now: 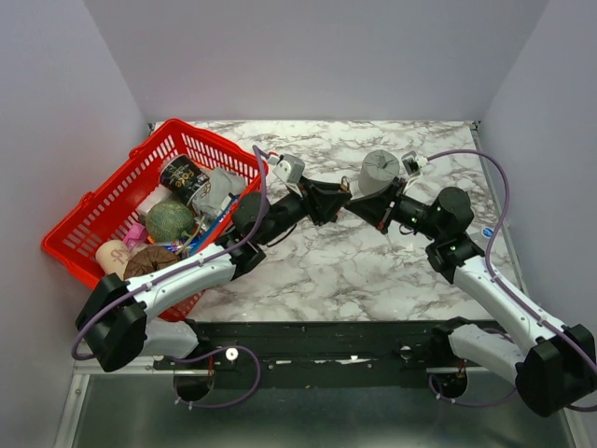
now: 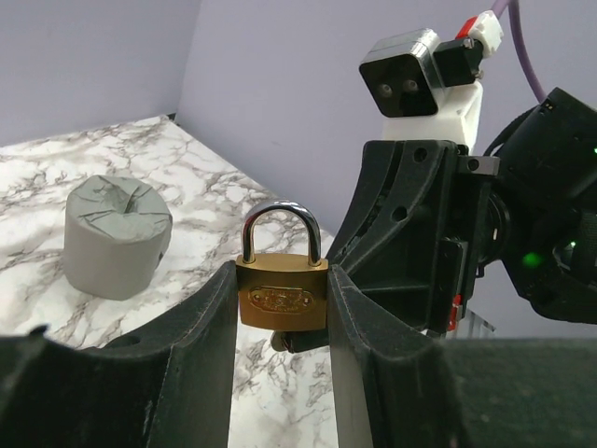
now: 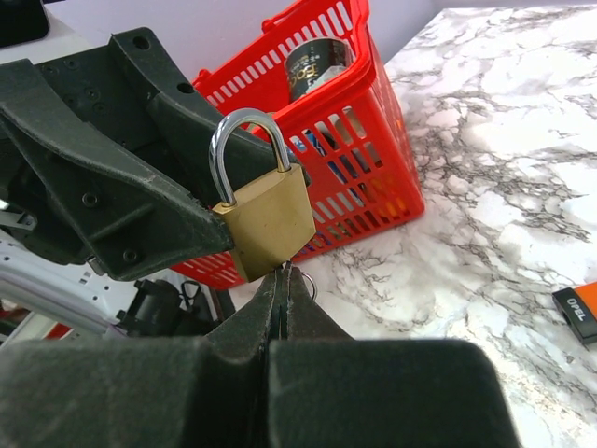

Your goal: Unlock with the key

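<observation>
Left gripper (image 2: 282, 280) being clenched on a padlock (image 2: 281, 301), with the key being offered from below.

Left wrist view: the padlock is being gripped by its side edges, shackle up and shut, so its underside is being exposed for the key; a grey roll (image 2: 117, 238) is standing well apart on the table (image 2: 56, 159). Right wrist view: the right gripper (image 3: 280, 280) is being pressed shut just under the padlock's bottom edge; the key is being hidden between its fingers, judged pinched there, only a wire ring (image 3: 306, 283) showing. Top view: both wrists are being crowded nose to nose, the basket (image 1: 93, 219) beside the left arm, open marble lying nearer.
</observation>
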